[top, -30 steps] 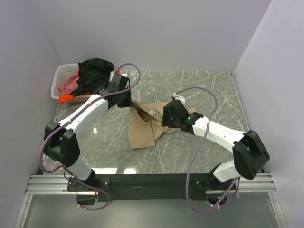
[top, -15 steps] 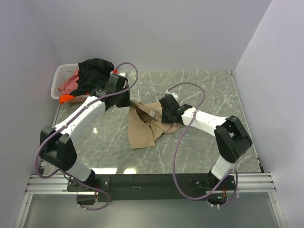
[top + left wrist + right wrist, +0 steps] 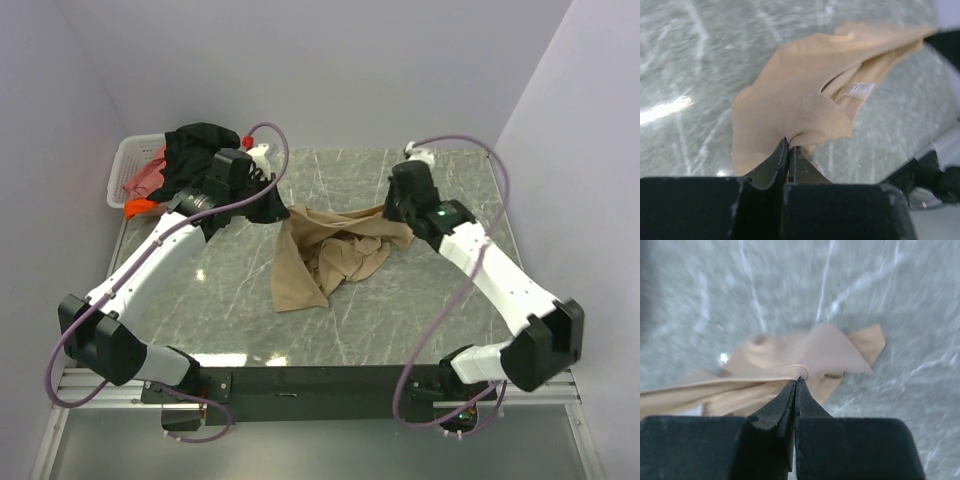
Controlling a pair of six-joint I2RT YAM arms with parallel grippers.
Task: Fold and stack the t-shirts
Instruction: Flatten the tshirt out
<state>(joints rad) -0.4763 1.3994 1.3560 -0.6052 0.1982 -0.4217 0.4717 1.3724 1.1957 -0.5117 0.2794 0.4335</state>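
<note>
Your right arm now sits farther back and right than a second ago, its right gripper (image 3: pixel 388 212) pinched shut on the tan t-shirt (image 3: pixel 330 258) edge. Your left gripper (image 3: pixel 279 212) pinches the opposite corner. The shirt stretches between both, lower part bunched on the worktop (image 3: pixel 230 300).

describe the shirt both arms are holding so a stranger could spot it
Start at the middle of the grey marble table. The tan t-shirt is stretched there between the left end effector and the right end effector. It alone is beige and lies outside the white basket.
</note>
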